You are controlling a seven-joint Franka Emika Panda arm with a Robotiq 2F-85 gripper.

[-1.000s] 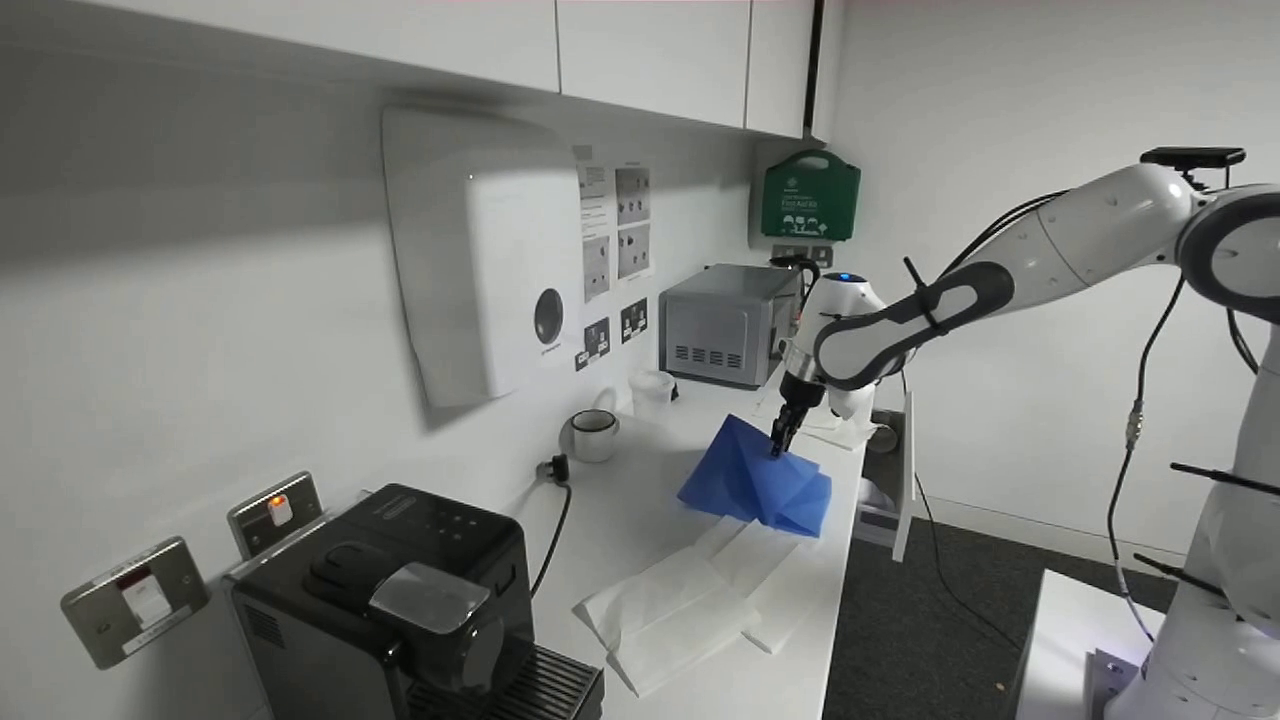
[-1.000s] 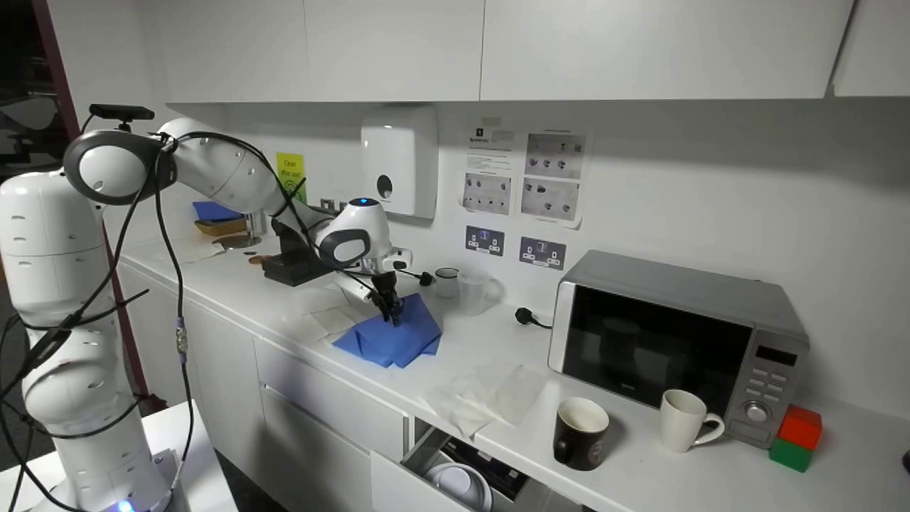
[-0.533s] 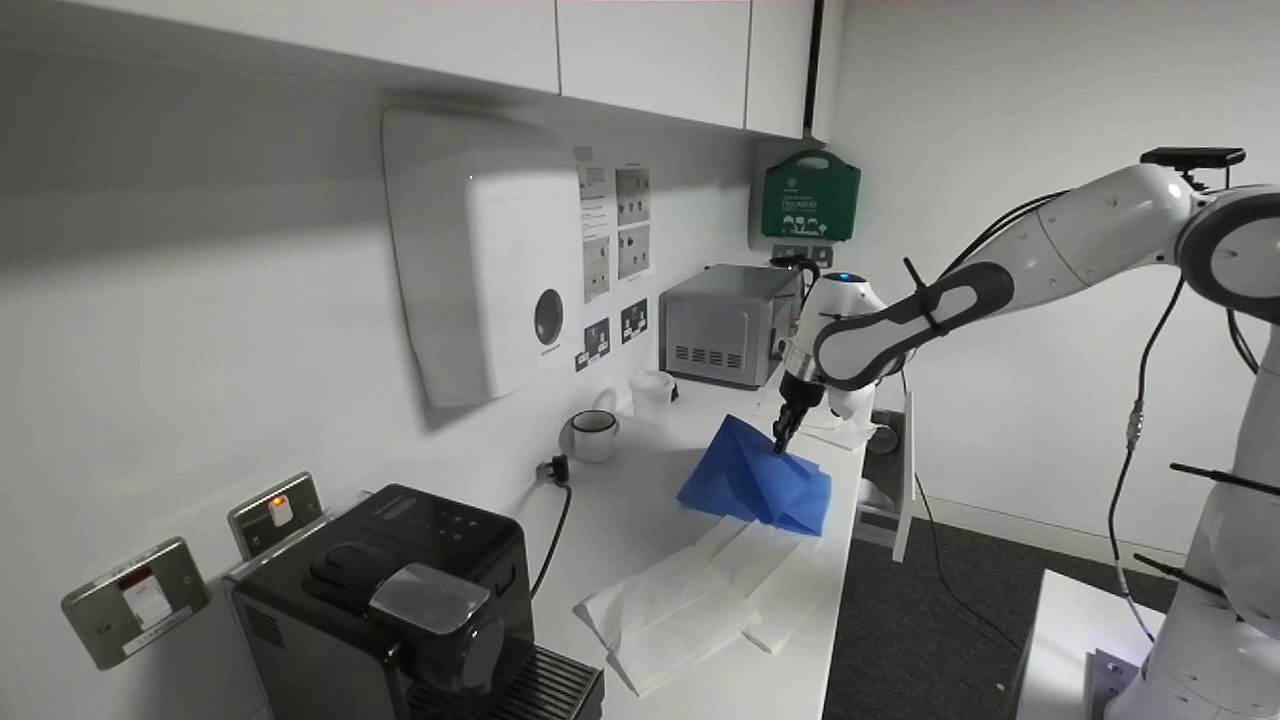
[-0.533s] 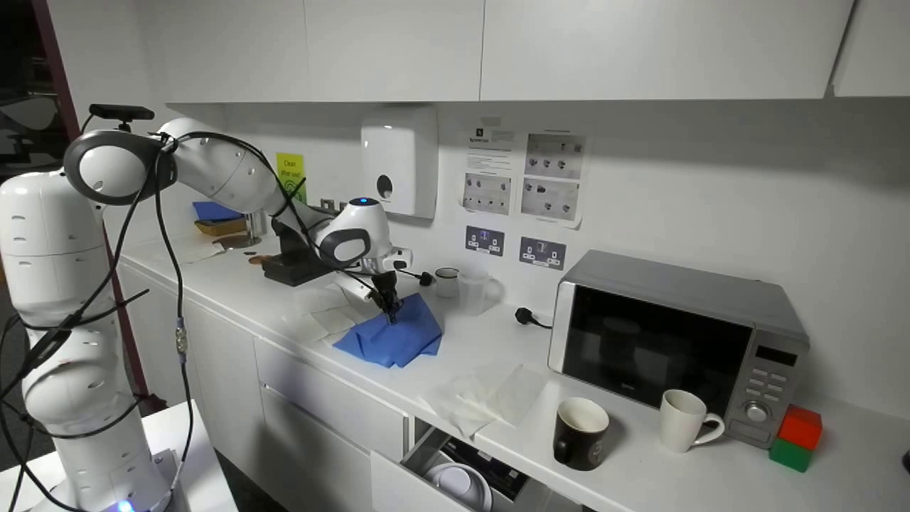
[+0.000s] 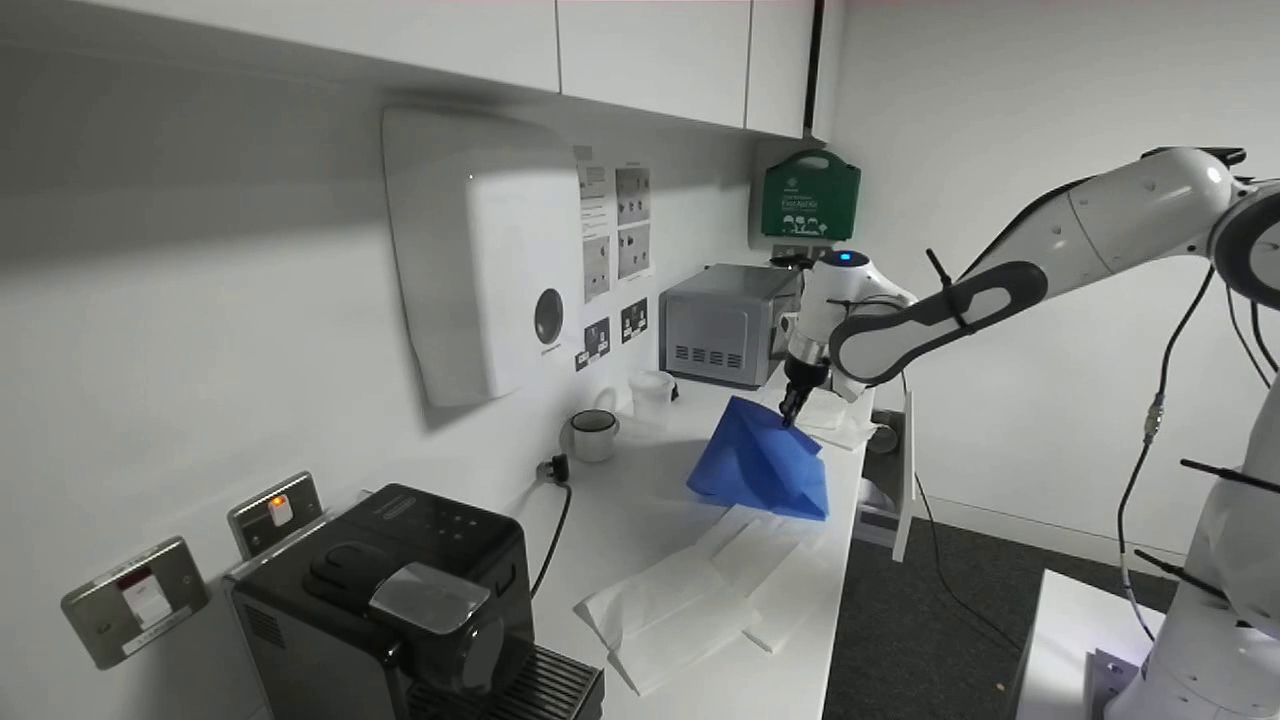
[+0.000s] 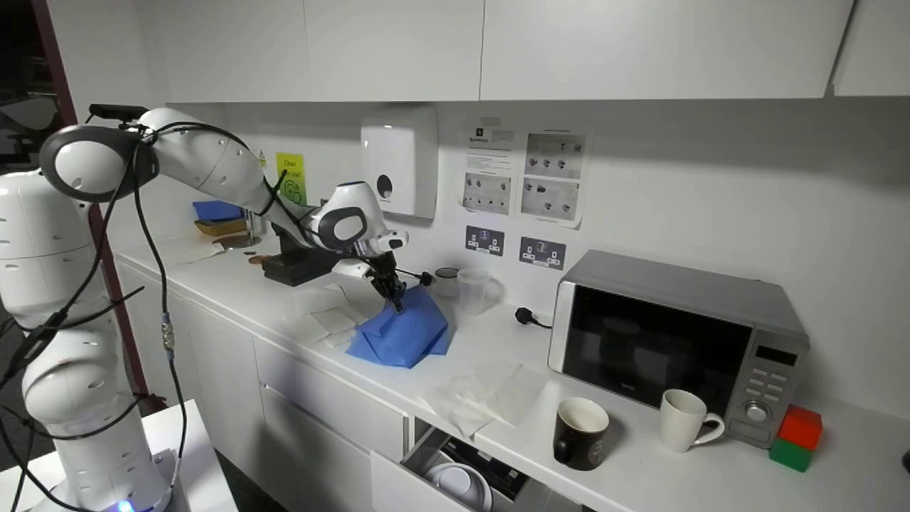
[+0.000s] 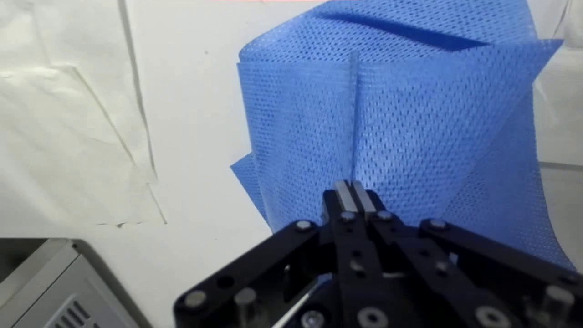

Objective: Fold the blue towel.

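The blue towel [image 5: 758, 470] lies creased on the white counter, with its upper part raised into a peak. It shows in both exterior views, also here [image 6: 405, 338], and fills much of the wrist view [image 7: 410, 123]. My gripper [image 5: 788, 420] points down at the peak. In the wrist view the gripper's fingertips [image 7: 350, 183] are together, and a pinched ridge of towel runs from between them. The gripper [image 6: 397, 308] holds this part above the counter, while the lower edges rest on or near the surface. The towel's underside is hidden.
White cloth sheets [image 5: 690, 600] lie beside the towel towards the black coffee machine [image 5: 400, 590]. Thin white sheets [image 6: 490, 395] lie on the microwave [image 6: 661, 341] side, above an open drawer [image 6: 455, 491]. A clear jug [image 6: 472, 291] and a mug [image 5: 594, 436] stand near the wall.
My gripper has risen and pulled the pinched part of the towel up with it. The towel has shifted slightly towards the microwave, and its peak stands higher.
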